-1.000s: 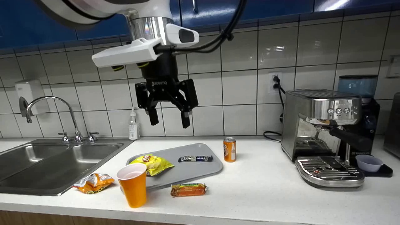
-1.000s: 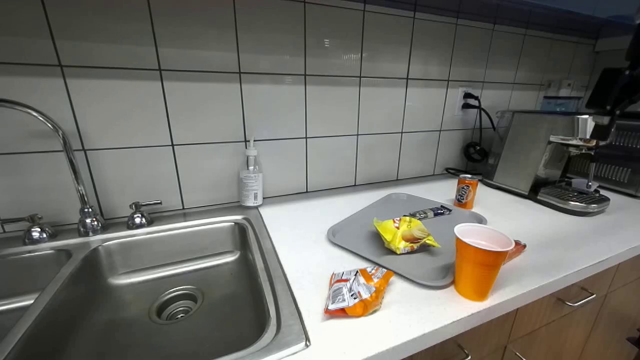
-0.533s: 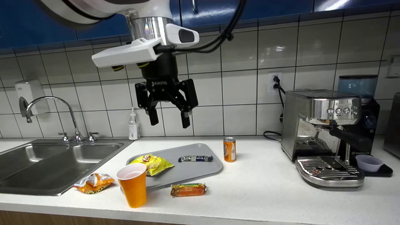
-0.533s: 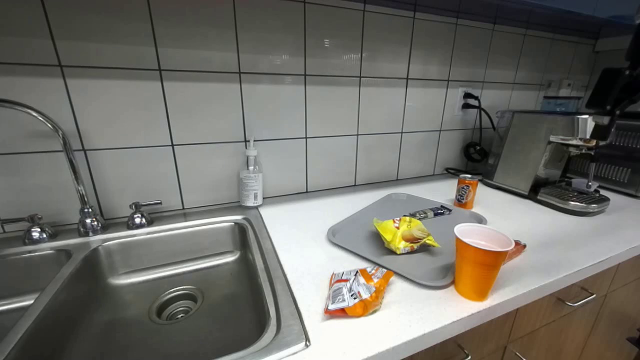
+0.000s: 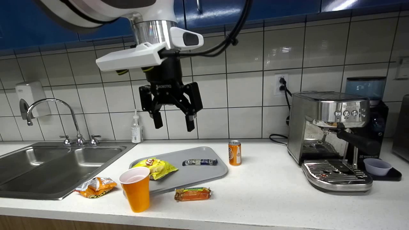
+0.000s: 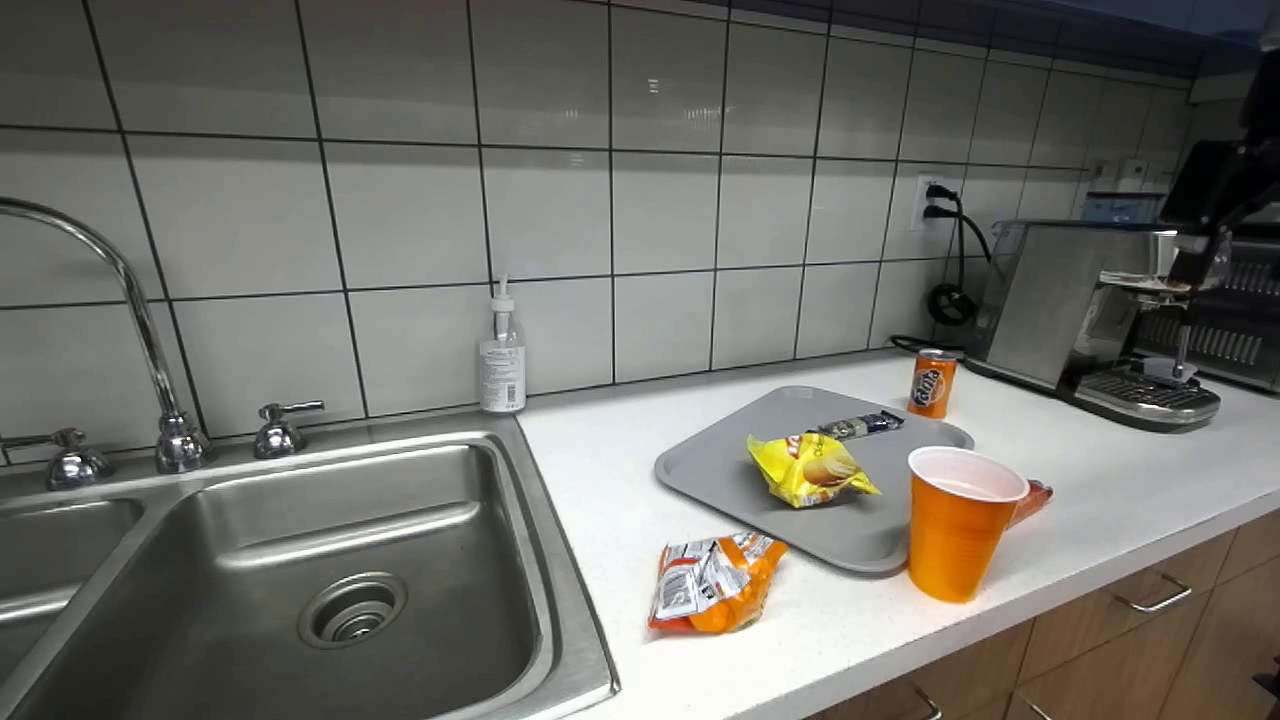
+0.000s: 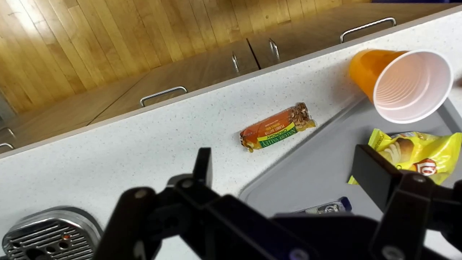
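The end effector [image 5: 174, 124] hangs in the air, higher than the grey tray [image 5: 191, 174], pointing down with its two fingers [image 7: 204, 164] spread wide apart. Whether it is straight over the tray cannot be told. On the tray lies a thin blue bar [image 5: 199, 162], and near that bar, closer to the tray's sink side, rests a crumpled yellow chip bag [image 5: 156, 168]. In the wrist view a finger covers part of this bag, and the arm parts hide some of the blue bar.

Just beside the tray, toward the front of the bench [image 5: 262, 191], lies a granola bar [image 7: 276, 128] in an orange wrapper. An orange cup [image 5: 137, 191] with a white inside stands upright at the tray's front corner; whether the two touch is unclear. Between the tray and the sink [image 6: 450, 600] sits a crumpled orange bag [image 6: 715, 585].

An orange can [image 6: 932, 384] stands upright near the tray's opposite side. Well apart from the tray, past the can, is a coffee machine [image 5: 326, 107], with a small bowl [image 5: 377, 166] beside it. Behind the tray, against the tiled wall, stands a soap bottle [image 6: 502, 365].
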You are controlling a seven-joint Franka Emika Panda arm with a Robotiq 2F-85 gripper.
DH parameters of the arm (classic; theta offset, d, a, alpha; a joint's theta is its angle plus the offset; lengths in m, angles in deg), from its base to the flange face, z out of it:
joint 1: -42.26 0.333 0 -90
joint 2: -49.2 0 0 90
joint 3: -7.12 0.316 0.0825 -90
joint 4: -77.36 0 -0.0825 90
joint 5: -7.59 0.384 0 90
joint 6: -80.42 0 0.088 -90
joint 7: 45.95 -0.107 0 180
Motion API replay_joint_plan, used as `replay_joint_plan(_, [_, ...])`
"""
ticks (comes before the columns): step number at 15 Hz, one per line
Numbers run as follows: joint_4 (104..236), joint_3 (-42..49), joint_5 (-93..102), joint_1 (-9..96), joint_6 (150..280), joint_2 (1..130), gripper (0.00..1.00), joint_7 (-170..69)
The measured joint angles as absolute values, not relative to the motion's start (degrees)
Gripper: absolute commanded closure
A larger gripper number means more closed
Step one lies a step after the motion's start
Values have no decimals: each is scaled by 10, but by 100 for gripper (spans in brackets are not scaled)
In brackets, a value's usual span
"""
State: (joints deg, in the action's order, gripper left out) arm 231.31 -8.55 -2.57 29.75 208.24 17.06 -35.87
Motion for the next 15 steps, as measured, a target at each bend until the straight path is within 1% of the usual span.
replay_joint_plan(7, [2313,-84,-6,325,2139,220,0,-359])
replay_joint_plan(15, [2295,-67,39,366,2207,308,0,-358])
